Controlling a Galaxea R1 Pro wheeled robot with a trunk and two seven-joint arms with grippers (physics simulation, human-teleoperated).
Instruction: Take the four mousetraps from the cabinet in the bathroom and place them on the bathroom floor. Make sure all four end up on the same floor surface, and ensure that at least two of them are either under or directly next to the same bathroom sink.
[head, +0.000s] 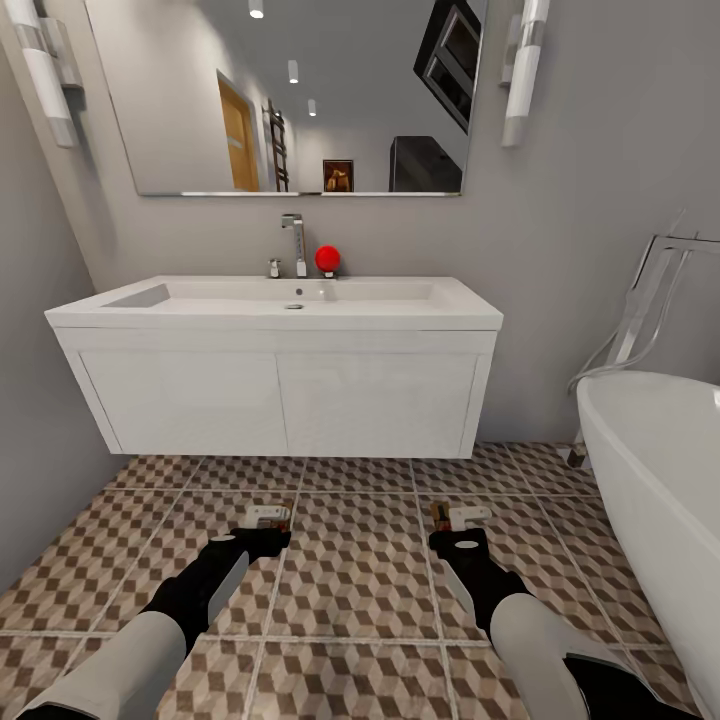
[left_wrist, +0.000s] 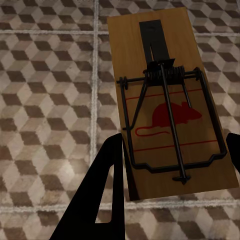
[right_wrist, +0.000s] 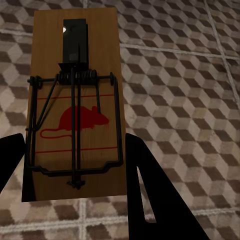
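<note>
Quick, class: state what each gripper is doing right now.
Left gripper: shut on a mousetrap.
Right gripper: shut on another mousetrap.

Pale grey forearms, black wrists, flat black claw fingers (left_wrist: 107, 195).

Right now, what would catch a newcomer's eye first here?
Probably the red ball on the white sink, beside the chrome tap. Then the two mousetraps, one in the left pincer and one in the right pincer, low over the cube-patterned floor.
</note>
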